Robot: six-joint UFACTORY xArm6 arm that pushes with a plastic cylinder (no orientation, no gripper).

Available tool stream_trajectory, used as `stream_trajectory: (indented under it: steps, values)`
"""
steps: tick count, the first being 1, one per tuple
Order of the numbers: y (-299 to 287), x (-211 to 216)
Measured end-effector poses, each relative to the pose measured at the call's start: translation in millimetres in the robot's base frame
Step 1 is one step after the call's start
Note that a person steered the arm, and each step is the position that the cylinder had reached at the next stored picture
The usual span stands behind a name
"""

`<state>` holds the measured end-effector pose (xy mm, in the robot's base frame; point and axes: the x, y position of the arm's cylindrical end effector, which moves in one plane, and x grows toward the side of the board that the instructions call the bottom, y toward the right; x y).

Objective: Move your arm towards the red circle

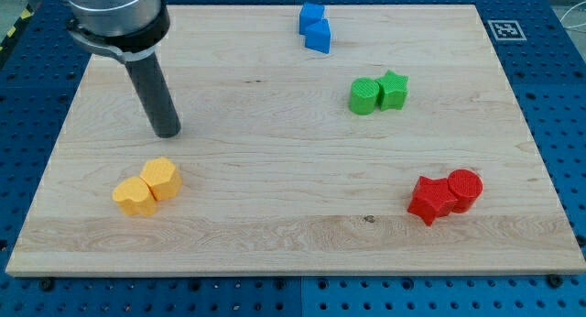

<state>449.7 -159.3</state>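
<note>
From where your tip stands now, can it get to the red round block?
Probably yes: my tip is far off at the view's left, and bare wood lies between it and the red round block; the red star block sits just beside it.

Arm [114,15] cut off by top edge. Red circle [465,189] partly hidden behind red star [429,198]. Marker [504,29] at far right too small to read.
</note>
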Motion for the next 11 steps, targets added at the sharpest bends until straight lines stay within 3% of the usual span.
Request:
stream_trajectory:
  steps: [4, 7, 8, 11]
  values:
    - [132.6, 22.4]
    - [226.6, 144.5]
    - [266.2, 165.5]
    - [355.6, 131.9]
